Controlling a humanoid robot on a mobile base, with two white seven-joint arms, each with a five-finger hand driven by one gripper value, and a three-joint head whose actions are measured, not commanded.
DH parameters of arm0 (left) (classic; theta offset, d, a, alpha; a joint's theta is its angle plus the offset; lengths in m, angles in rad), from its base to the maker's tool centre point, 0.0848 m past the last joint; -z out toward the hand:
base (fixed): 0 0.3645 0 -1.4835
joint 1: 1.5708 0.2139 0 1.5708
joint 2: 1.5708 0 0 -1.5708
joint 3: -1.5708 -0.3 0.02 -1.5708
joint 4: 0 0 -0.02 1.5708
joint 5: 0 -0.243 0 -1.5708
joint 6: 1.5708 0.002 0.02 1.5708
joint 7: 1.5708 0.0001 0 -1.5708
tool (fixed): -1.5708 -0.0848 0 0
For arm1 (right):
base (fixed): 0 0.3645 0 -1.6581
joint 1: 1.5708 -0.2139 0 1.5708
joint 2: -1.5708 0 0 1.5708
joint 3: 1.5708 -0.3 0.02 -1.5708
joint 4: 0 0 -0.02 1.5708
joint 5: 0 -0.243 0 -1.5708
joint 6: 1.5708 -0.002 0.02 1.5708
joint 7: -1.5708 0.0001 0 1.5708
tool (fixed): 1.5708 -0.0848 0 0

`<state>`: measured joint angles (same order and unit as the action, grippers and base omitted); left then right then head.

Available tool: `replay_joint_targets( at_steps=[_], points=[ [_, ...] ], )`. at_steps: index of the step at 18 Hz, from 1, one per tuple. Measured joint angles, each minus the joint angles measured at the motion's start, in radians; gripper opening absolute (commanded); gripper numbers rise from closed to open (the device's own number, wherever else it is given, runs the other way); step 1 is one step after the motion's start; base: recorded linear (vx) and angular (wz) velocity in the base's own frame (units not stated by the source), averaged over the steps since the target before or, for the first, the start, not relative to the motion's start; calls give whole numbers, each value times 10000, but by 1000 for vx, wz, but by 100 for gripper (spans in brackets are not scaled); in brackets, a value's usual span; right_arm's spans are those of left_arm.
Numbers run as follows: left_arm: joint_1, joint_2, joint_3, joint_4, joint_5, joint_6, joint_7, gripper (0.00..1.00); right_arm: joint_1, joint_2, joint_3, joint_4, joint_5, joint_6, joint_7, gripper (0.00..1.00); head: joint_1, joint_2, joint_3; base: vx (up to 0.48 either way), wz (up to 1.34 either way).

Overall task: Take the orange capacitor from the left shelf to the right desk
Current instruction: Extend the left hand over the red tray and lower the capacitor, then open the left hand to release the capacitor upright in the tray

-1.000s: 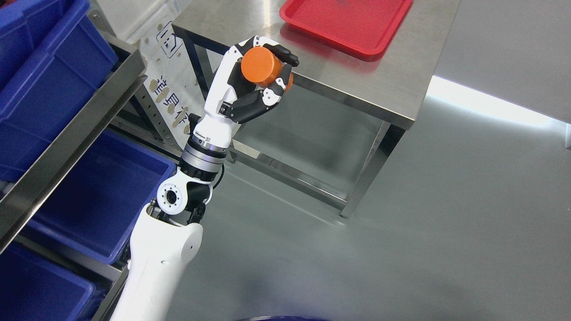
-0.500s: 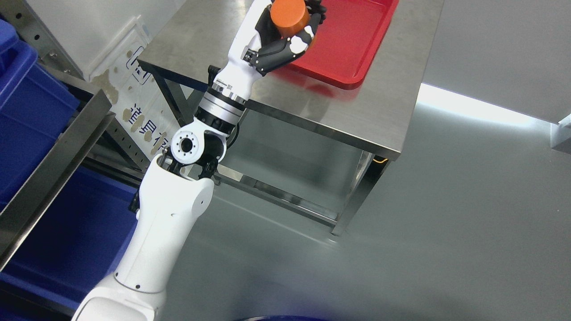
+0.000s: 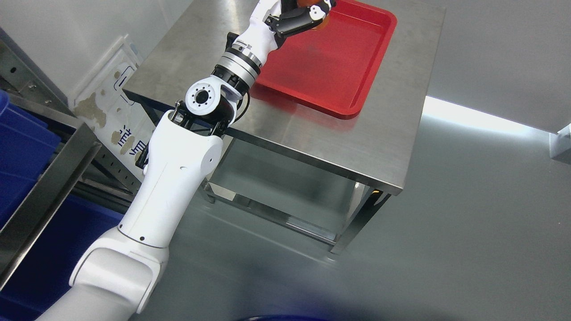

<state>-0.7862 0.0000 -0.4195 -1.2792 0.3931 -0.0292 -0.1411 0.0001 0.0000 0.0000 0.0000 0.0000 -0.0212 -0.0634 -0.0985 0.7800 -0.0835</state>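
Observation:
My left arm reaches from the lower left up across the steel desk (image 3: pixel 357 133). My left hand (image 3: pixel 299 13) is at the top edge of the head view, partly cut off, above the red tray (image 3: pixel 343 67). Its fingers are curled around the orange capacitor (image 3: pixel 322 20), of which only small orange parts show above and below the fingers. The hand hovers over the tray's far left part. The right arm does not show.
The left shelf's metal rail (image 3: pixel 49 187) and blue bins (image 3: pixel 22 147) are at the left edge. A white panel with marks (image 3: pixel 111 116) leans behind the desk. Grey floor (image 3: pixel 468 223) lies to the right of the desk.
The camera has swung right, shifting the shelf out to the left. My left arm has stretched further up and over the red tray, carrying the capacitor to the top edge.

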Motion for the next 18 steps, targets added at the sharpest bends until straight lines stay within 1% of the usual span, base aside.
replay_joint_targets(
  at_steps=[7, 10, 13, 14, 16, 18],
  points=[
    [-446, 0, -470, 1775, 109, 175, 7, 4, 0, 0, 0, 0, 0, 0, 0, 100, 0, 0, 0, 86, -16],
    [-554, 0, -792, 2283, 124, 202, 7, 8, 0, 0, 0, 0, 0, 0, 0, 100, 0, 0, 0, 30, -5],
    [-710, 0, -1063, 2680, 137, 207, 7, 18, 1, 0, 0, 0, 0, 1, 0, 100, 0, 0, 0, 0, 0],
    [-763, 0, -1127, 2795, 143, 208, 7, 22, 0, 0, 0, 0, 0, 1, 0, 100, 0, 0, 0, 0, 0],
    [-863, 0, -1199, 2974, 158, 216, 15, 38, 0, 0, 0, 0, 0, 1, 0, 100, 0, 0, 0, -7, 11],
    [-945, 0, -1260, 3129, 161, 227, 19, 50, 0, 0, 0, 0, 0, 1, 0, 100, 0, 0, 0, 0, 0]
  ],
)
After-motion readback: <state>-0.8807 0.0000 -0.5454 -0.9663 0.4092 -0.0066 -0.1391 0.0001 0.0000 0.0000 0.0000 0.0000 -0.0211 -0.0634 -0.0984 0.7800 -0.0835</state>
